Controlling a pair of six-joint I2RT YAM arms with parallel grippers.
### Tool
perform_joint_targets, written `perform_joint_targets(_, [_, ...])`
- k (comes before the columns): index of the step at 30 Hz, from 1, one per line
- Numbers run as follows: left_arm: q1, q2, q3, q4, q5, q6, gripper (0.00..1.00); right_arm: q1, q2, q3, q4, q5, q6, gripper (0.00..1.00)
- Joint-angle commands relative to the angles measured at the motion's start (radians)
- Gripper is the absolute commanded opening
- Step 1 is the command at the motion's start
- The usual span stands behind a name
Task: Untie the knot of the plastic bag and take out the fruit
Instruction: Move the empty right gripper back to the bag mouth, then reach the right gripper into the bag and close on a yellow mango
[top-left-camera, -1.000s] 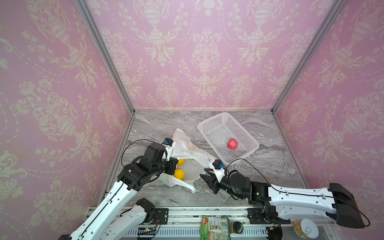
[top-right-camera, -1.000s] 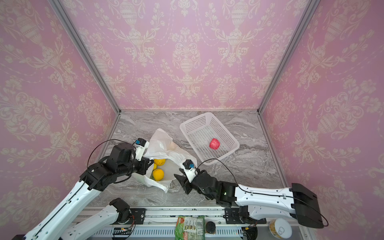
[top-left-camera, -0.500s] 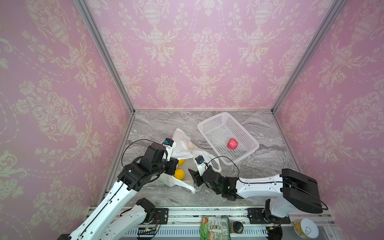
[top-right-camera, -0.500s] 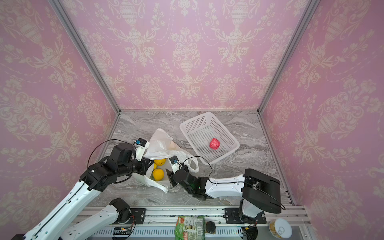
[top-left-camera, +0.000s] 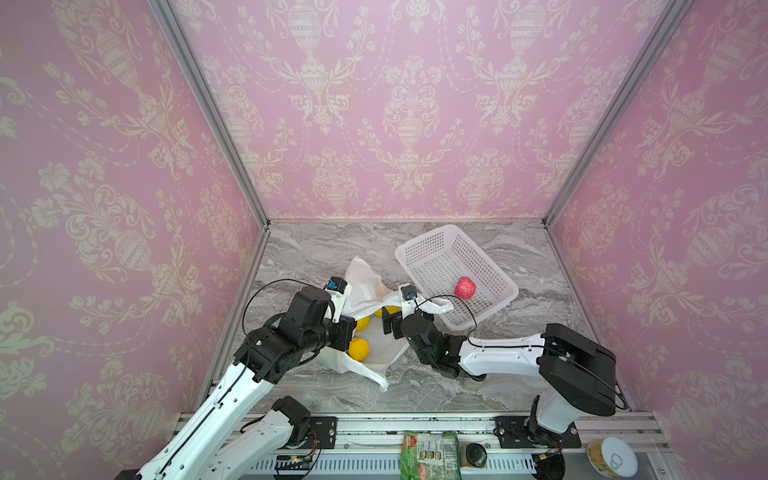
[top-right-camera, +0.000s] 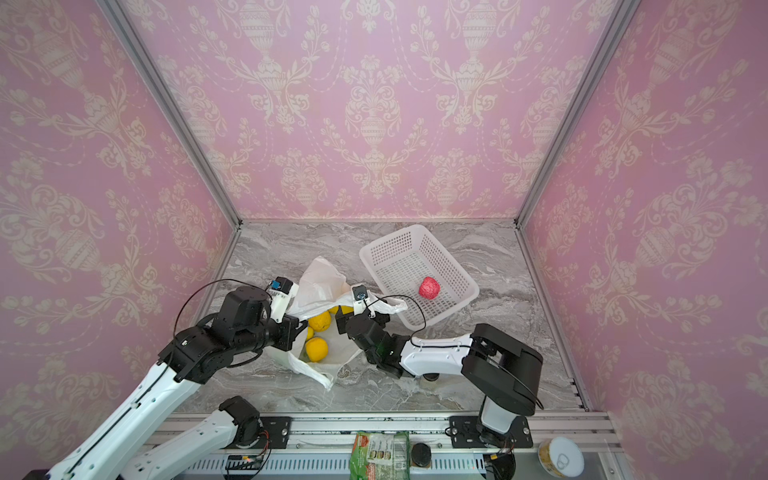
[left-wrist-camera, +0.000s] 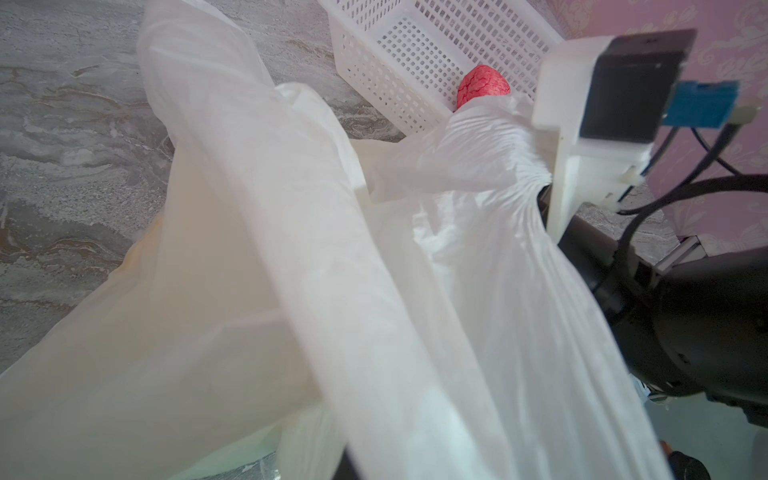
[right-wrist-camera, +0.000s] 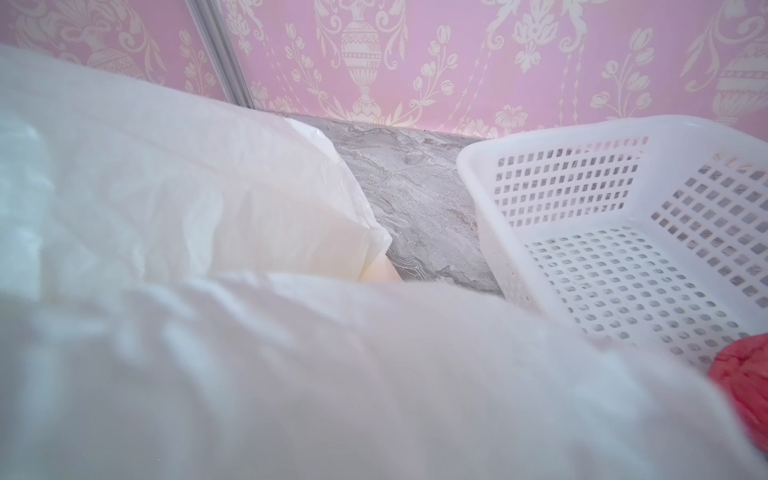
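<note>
The plastic bag (top-left-camera: 365, 278) (top-right-camera: 322, 282) lies crumpled on the left half of the bench (top-left-camera: 540, 270) (top-right-camera: 498, 270), nearer the front edge than the back, its mouth gaping so that yellow fruit (top-left-camera: 358, 348) (top-right-camera: 316, 348) shows inside. At least two round ones are there, and a third is partly hidden under the film. One loose handle (top-left-camera: 436, 307) (top-right-camera: 390, 307) trails toward the white basket (top-left-camera: 424, 238) (top-right-camera: 388, 239), which sits just beside the bag, toward the back and middle of the bench, with a single red fruit (top-left-camera: 465, 288) (top-right-camera: 429, 287) (left-wrist-camera: 482, 85) on its floor. The left gripper (top-left-camera: 352, 330) (top-right-camera: 297, 332) is clenched on the bag's left edge; in the left wrist view the plastic (left-wrist-camera: 291, 249) runs taut up from the bottom of the frame. The right gripper (top-left-camera: 405, 318) (top-right-camera: 361, 318) reaches in from the front right to the bag's other side with its jaws spread apart and released. Film drapes across it, and the right wrist view is mostly filled by blurred white plastic (right-wrist-camera: 208, 332), the basket wall (right-wrist-camera: 478, 174) beyond. On the rail in front of the bench lie a green packet (top-left-camera: 430, 455) and a tin (top-left-camera: 611, 457).
</note>
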Motion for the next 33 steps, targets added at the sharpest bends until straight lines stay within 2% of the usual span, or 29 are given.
perform_joint_targets(1, [-0.009, 0.006, -0.005, -0.004, -0.013, -0.001, 0.0, 0.047, -0.137, -0.09, 0.145, -0.045, -0.134, 1.0])
perform_joint_targets(4, [-0.009, 0.003, -0.006, -0.003, -0.012, 0.0, 0.0, 0.115, -0.278, -0.176, 0.158, -0.121, -0.265, 1.0])
perform_joint_targets(9, [-0.008, 0.002, -0.006, -0.002, -0.012, 0.0, 0.0, 0.146, -0.518, -0.24, -0.059, -0.295, -0.311, 1.0])
perform_joint_targets(10, [-0.009, -0.002, -0.005, -0.002, -0.013, -0.001, 0.0, 0.146, -0.567, -0.26, -0.083, -0.299, -0.316, 1.0])
perform_joint_targets(12, [-0.01, -0.01, -0.007, -0.001, -0.015, -0.002, 0.0, 0.142, -0.631, -0.279, -0.116, -0.235, -0.319, 1.0])
perform_joint_targets(16, [-0.01, -0.004, -0.007, -0.003, -0.015, -0.001, 0.0, 0.124, -0.671, -0.251, -0.224, -0.159, -0.349, 1.0])
perform_joint_targets(20, [-0.01, 0.009, -0.005, -0.004, -0.015, -0.001, 0.0, 0.125, -0.697, -0.244, -0.268, -0.292, -0.356, 1.0])
perform_joint_targets(25, [-0.011, 0.008, -0.006, -0.006, -0.024, -0.003, 0.0, 0.127, -0.624, -0.223, -0.27, -0.45, -0.311, 1.0])
perform_joint_targets(27, [-0.01, 0.008, -0.005, -0.006, -0.025, -0.003, 0.0, 0.135, -0.541, -0.205, -0.247, -0.485, -0.288, 0.93])
perform_joint_targets(30, [-0.01, 0.01, -0.004, -0.007, -0.027, -0.003, 0.0, 0.161, -0.387, -0.16, -0.21, -0.491, -0.233, 0.81])
perform_joint_targets(33, [-0.011, 0.012, -0.003, -0.007, -0.027, -0.003, 0.0, 0.185, -0.238, -0.114, -0.145, -0.449, -0.153, 0.77])
